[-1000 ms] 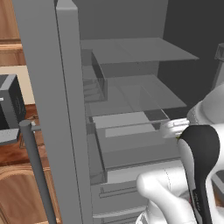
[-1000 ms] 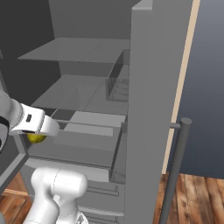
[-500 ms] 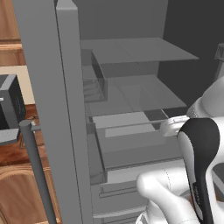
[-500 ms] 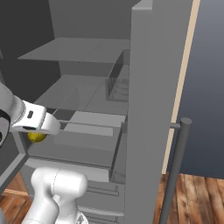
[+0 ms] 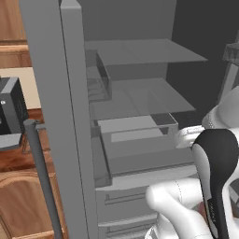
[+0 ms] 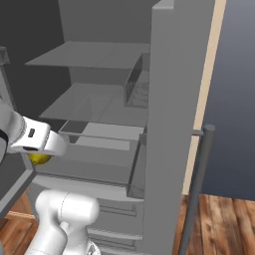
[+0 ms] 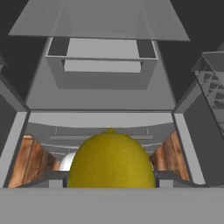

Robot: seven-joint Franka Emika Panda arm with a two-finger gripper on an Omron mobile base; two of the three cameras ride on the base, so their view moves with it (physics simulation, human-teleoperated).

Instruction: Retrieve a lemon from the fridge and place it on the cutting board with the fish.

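Note:
The grey fridge (image 5: pixel 140 100) stands open, with bare shelves and a clear drawer (image 5: pixel 135 135) pulled forward. My gripper (image 6: pixel 41 157) hangs just in front of the fridge's lower shelf (image 6: pixel 94 107), shut on the bright yellow lemon (image 6: pixel 40 159). In the hand view the lemon (image 7: pixel 111 159) sits between the fingers at the bottom, with the fridge interior (image 7: pixel 105 87) beyond it. In the left base view my white hand (image 5: pixel 186 136) hides the lemon. The cutting board and the fish are out of view.
The fridge's open doors flank the arm: one door (image 5: pixel 51 116) with a bar handle (image 5: pixel 42 177) on the left, the other door (image 6: pixel 174 99) with its handle (image 6: pixel 196 189) on the right. A dark coffee machine (image 5: pixel 9 107) sits on the wooden counter at left.
The hand with the lemon has eased very slightly back and down in front of the fridge; the view of the fridge has shifted too, as the base has begun to back away.

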